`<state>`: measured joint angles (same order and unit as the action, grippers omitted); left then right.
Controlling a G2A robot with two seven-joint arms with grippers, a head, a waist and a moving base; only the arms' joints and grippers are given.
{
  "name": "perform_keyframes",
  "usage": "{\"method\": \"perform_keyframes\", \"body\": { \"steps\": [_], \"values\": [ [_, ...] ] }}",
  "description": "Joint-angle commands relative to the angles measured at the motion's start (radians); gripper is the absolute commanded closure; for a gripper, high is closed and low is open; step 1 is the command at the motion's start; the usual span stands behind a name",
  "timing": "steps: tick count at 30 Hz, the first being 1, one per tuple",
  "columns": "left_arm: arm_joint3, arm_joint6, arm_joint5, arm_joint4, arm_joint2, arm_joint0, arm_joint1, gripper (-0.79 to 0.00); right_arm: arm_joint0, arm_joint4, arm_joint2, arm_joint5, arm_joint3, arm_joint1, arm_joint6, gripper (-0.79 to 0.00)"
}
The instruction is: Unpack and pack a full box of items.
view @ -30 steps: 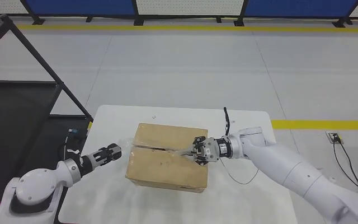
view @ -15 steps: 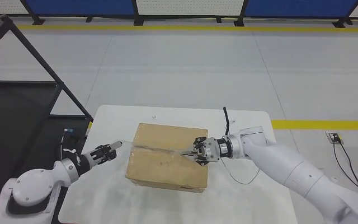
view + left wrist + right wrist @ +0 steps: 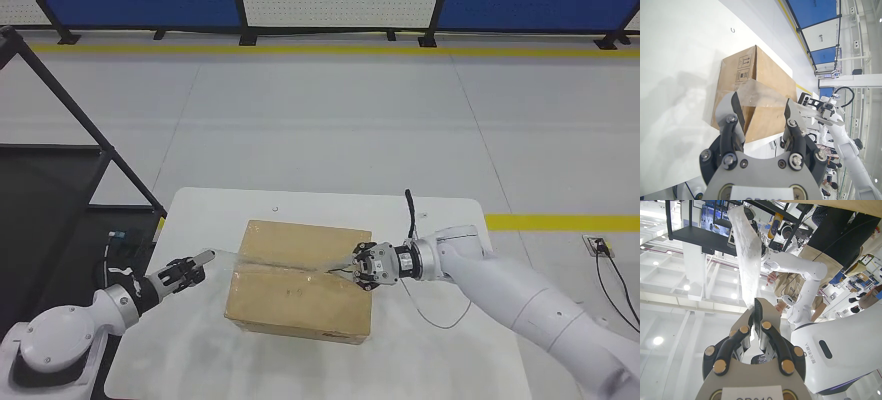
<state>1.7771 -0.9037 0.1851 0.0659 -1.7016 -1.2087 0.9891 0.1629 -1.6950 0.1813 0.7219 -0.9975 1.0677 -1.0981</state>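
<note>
A brown cardboard box [image 3: 300, 290] sits shut in the middle of the white table [image 3: 200, 215]. A clear tape strip [image 3: 335, 268] lifts off its top seam, and my right gripper [image 3: 362, 266] is shut on that strip's end above the box's right part. In the right wrist view the tape strip [image 3: 747, 262] runs away from the pinched fingertips [image 3: 761, 308] of the right gripper [image 3: 754, 307]. My left gripper [image 3: 193, 266] hovers open just off the box's left side. In the left wrist view, the left gripper [image 3: 762, 108] faces the box [image 3: 770, 79] and the loose tape strip [image 3: 761, 92].
A small dark ring [image 3: 272, 209] lies on the table behind the box. A black frame [image 3: 70, 120] stands at the table's left edge. A black cable [image 3: 406, 215] rises from the right arm. Bare tabletop lies right of and behind the box.
My right gripper has drawn the tape a little to the right. My left gripper has slid slightly left, away from the box.
</note>
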Motion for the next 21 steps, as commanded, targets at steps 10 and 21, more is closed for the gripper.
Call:
{"method": "perform_keyframes", "body": {
  "steps": [10,21],
  "values": [
    [-0.007,0.008,0.002,-0.009,-0.004,0.004,-0.008,-0.505,0.025,0.017,0.034,-0.002,-0.006,-0.017,-0.002,0.000],
    [-0.016,0.008,0.008,-0.010,0.011,0.016,-0.015,-0.502,0.049,0.036,0.082,0.019,-0.023,-0.033,0.019,0.000]
  ]
}}
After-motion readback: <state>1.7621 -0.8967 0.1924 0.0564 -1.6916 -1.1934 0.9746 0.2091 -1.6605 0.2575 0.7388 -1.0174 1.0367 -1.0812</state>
